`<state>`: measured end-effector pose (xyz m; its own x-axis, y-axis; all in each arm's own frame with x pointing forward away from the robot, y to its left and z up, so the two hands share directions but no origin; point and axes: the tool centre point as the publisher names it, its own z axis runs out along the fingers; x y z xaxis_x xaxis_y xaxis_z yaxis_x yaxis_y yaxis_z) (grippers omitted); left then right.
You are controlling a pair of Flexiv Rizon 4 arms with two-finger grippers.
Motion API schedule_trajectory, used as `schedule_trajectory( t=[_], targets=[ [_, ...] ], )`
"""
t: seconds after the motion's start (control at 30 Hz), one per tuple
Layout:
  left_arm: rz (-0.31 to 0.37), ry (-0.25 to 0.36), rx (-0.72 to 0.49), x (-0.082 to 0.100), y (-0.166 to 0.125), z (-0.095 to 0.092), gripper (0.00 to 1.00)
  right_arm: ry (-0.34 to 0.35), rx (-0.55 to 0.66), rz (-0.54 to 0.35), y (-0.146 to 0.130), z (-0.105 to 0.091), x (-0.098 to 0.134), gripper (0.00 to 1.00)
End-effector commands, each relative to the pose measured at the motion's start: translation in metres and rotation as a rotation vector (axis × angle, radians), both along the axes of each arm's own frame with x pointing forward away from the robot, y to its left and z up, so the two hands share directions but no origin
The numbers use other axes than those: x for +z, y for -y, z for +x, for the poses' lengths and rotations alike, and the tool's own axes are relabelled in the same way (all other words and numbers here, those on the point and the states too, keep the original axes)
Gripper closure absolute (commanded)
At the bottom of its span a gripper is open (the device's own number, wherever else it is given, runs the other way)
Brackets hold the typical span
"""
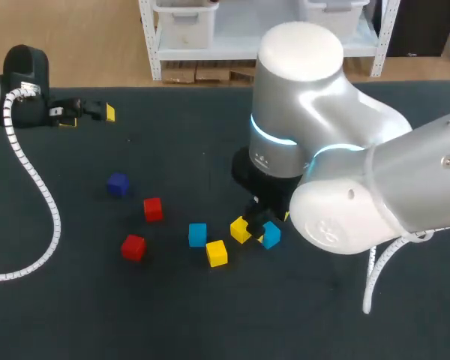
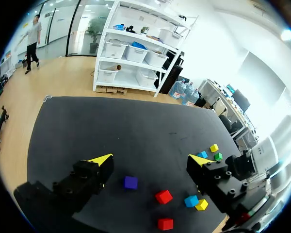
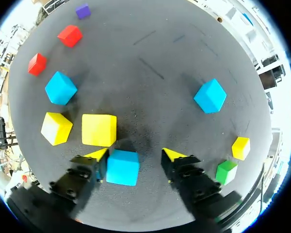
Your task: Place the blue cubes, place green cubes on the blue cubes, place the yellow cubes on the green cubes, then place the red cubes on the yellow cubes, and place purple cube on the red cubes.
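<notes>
The right gripper [image 3: 134, 155] stands open over a blue cube [image 3: 122, 167], which sits between its fingers, close to one (well clear of the other). Seen from the head camera, a yellow cube [image 1: 240, 229] lies just at that cube's nine o'clock, with a second blue cube [image 1: 197, 234] farther along. The left gripper [image 2: 150, 160], open and holding nothing, hangs near the table's ten o'clock corner, with the purple cube [image 2: 131, 182] at its five o'clock.

3 blue cubes [image 3: 210, 95] | 3 yellow cubes [image 3: 99, 129] | 2 red cubes [image 3: 70, 35] | purple cube [image 3: 83, 10] | green cube [image 3: 226, 171]
</notes>
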<state>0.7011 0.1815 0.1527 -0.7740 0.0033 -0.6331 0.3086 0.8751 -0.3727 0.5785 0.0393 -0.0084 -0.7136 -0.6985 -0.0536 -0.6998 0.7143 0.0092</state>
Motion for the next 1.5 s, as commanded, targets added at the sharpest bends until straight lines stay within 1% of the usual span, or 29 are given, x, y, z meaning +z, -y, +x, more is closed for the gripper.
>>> schedule_trajectory(
  t=[0.03, 0.1, 0.23, 0.3, 0.37, 0.43, 0.5, 0.57, 0.6, 0.63, 0.73, 0.83, 0.9, 1.0, 1.03, 1.1, 1.17, 1.23, 1.43, 1.5],
  targets=[
    [-0.010, 0.007, -0.006, -0.002, -0.002, -0.001, 0.00, -0.006, -0.004, -0.008, -0.001, -0.003, 0.000, 0.84],
    [-0.010, 0.007, -0.006, -0.002, -0.002, -0.001, 0.00, -0.013, -0.006, -0.007, 0.000, -0.005, 0.000, 1.00],
    [-0.010, 0.007, -0.006, -0.002, -0.002, -0.001, 0.00, -0.018, 0.002, -0.008, 0.002, -0.005, 0.001, 1.00],
    [-0.010, 0.007, -0.006, -0.002, -0.002, -0.001, 0.00, -0.022, 0.039, 0.000, 0.001, -0.004, 0.004, 1.00],
    [-0.010, 0.007, -0.006, -0.002, -0.002, -0.001, 0.00, -0.036, 0.103, -0.003, 0.000, -0.004, 0.009, 1.00],
    [-0.010, 0.007, -0.006, -0.002, -0.002, -0.001, 0.00, -0.052, 0.210, -0.033, -0.001, -0.004, 0.014, 1.00],
    [-0.010, 0.007, -0.006, -0.002, -0.002, -0.001, 0.00, -0.064, 0.267, 0.020, 0.000, -0.002, 0.026, 1.00],
    [-0.010, 0.007, -0.006, -0.002, -0.002, -0.001, 0.00, -0.040, 0.339, 0.025, 0.001, 0.002, 0.037, 1.00],
    [-0.010, 0.007, -0.006, -0.002, -0.002, -0.001, 0.00, -0.037, 0.340, 0.042, 0.002, 0.007, 0.044, 1.00],
    [-0.010, 0.007, -0.006, -0.002, -0.002, -0.001, 0.00, -0.012, 0.373, 0.042, 0.003, 0.010, 0.050, 1.00],
    [-0.010, 0.007, -0.006, -0.002, -0.002, -0.001, 0.00, 0.009, 0.406, 0.042, 0.003, 0.025, 0.065, 1.00],
    [-0.010, 0.007, -0.006, -0.002, -0.002, -0.001, 0.00, 0.026, 0.411, 0.057, 0.002, 0.042, 0.076, 1.00],
    [-0.010, 0.007, -0.006, -0.002, -0.002, -0.001, 0.00, 0.017, 0.409, 0.091, 0.002, 0.053, 0.081, 1.00],
    [-0.010, 0.007, -0.006, -0.002, -0.002, -0.001, 0.00, 0.025, 0.423, 0.087, 0.000, 0.066, 0.078, 1.00],
    [-0.010, 0.007, -0.006, -0.002, -0.002, -0.001, 0.00, 0.023, 0.445, 0.088, -0.001, 0.068, 0.077, 1.00],
    [-0.010, 0.007, -0.006, -0.002, -0.002, -0.001, 0.00, 0.012, 0.476, 0.102, -0.004, 0.069, 0.076, 1.00],
    [-0.010, 0.007, -0.006, -0.002, -0.002, -0.001, 0.00, 0.021, 0.517, 0.097, -0.009, 0.068, 0.075, 1.00],
    [-0.010, 0.007, -0.006, -0.002, -0.002, -0.001, 0.00, 0.015, 0.548, 0.096, -0.014, 0.066, 0.073, 1.00],
    [-0.010, 0.007, -0.006, -0.002, -0.002, -0.001, 0.00, 0.009, 0.672, 0.079, -0.024, 0.066, 0.058, 1.00],
    [-0.010, 0.007, -0.006, -0.002, -0.002, -0.001, 0.00, 0.011, 0.692, 0.067, -0.024, 0.068, 0.053, 1.00]
  ],
)
